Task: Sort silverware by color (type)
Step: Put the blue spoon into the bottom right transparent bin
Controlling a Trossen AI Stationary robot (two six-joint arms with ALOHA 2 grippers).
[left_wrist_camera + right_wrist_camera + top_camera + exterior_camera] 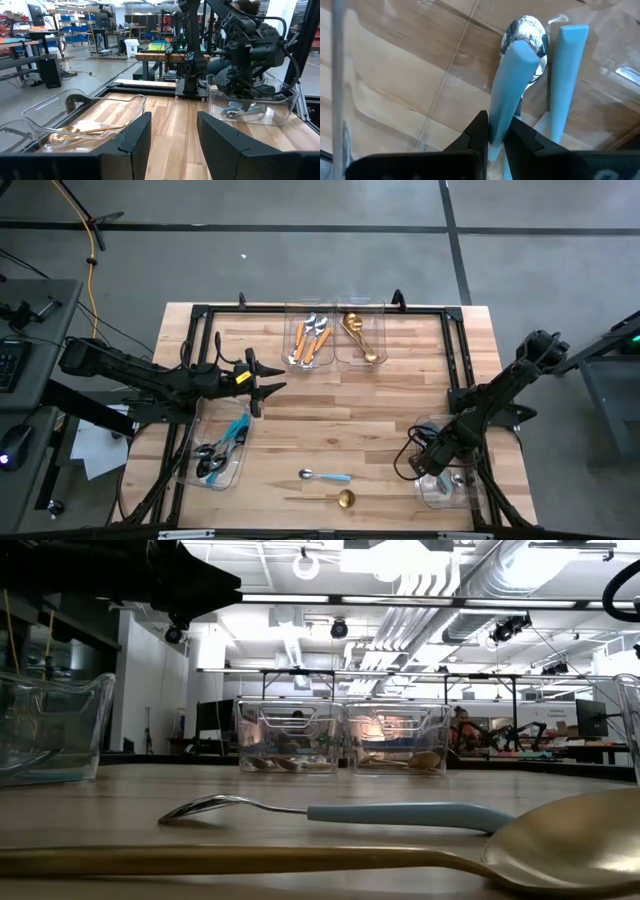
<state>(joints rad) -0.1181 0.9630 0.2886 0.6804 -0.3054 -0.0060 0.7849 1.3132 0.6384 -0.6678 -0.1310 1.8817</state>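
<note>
Nearest the low camera lies a gold spoon [300, 858], its bowl filling the corner of that view, with a light-blue-handled spoon [340, 811] just behind it on the wooden surface [330, 405]. These two are the only pieces loose in the open, so the sort looks nearly done.

From largest to smallest, four clear bins stand on the surface. Two side by side at the far edge hold the orange-handled pieces [310, 340] and the gold pieces [360, 337]. A bin on the left holds the dark-headed, blue-handled pieces [222, 450]. In the bin at the right front [455, 498], the right claw [496, 131] has its fingers closed on the light-blue handle of a silver spoon [512, 80], which lies beside another light-blue handle [565, 75]. Releasing that spoon, then fetching the two loose pieces, seems to be what is left.

The left claw [172, 135] waits over the left side of the surface with its fingers apart and nothing between them.

Only the right wrist view shows the grip on the handle; from above, the arm hides it. The high view shows all four bins at once. The left wrist view shows the right arm bent into its bin from across the surface.
</note>
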